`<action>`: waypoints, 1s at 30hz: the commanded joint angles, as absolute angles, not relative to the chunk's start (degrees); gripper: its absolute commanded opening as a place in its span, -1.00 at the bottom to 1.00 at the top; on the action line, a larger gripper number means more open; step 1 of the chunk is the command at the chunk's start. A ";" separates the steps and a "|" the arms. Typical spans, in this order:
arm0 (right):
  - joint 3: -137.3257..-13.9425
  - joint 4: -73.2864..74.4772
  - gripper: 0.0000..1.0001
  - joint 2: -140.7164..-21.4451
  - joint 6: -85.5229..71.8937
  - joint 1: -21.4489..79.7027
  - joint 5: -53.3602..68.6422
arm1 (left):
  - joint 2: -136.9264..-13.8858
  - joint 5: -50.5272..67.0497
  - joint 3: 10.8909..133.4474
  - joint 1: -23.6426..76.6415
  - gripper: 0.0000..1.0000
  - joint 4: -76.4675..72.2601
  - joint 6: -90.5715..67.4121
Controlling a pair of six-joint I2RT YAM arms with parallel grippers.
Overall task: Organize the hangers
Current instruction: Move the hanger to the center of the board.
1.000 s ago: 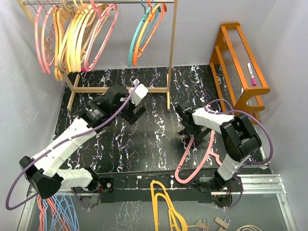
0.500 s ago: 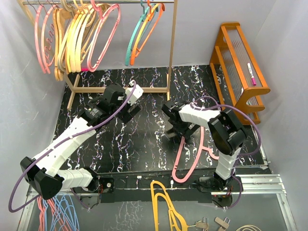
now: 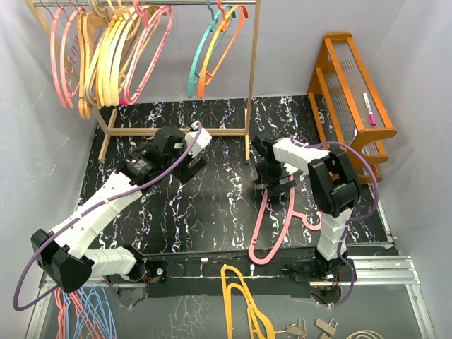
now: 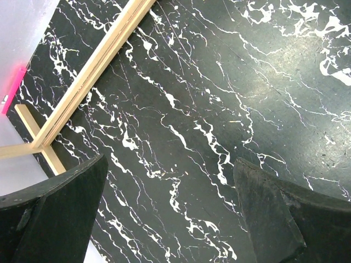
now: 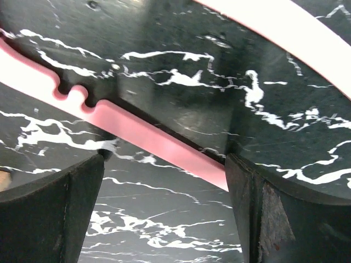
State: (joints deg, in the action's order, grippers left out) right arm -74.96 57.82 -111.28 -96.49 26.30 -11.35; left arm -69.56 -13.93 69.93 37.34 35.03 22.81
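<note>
- Pink, tan and yellow hangers [image 3: 106, 56] bunched at the wooden rack's [image 3: 252, 85] left end; teal, yellow and orange group [image 3: 198, 70] hanging further right.
- Left gripper [image 4: 170, 208]: spread wide, grasping nothing, above the black mat [image 4: 230, 82] near the base bar [image 4: 93, 68].
- Right gripper [image 5: 164, 164]: released, fingers straddling 1 pink hanger [image 5: 148, 134] lying flat on the mat.

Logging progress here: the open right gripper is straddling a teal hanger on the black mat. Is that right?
No: the hanger that the open right gripper straddles on the black mat is pink, not teal, as the right wrist view shows.
</note>
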 commanded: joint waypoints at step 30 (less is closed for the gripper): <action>-116.89 61.79 0.85 -140.18 -99.02 9.49 -16.35 | -87.01 5.68 75.05 59.44 0.94 41.11 20.32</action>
State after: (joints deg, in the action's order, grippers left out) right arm -113.62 67.13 -133.93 -98.91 11.81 -10.13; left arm -85.10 -0.27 71.44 55.18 42.26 24.32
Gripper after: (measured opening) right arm 0.927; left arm 0.970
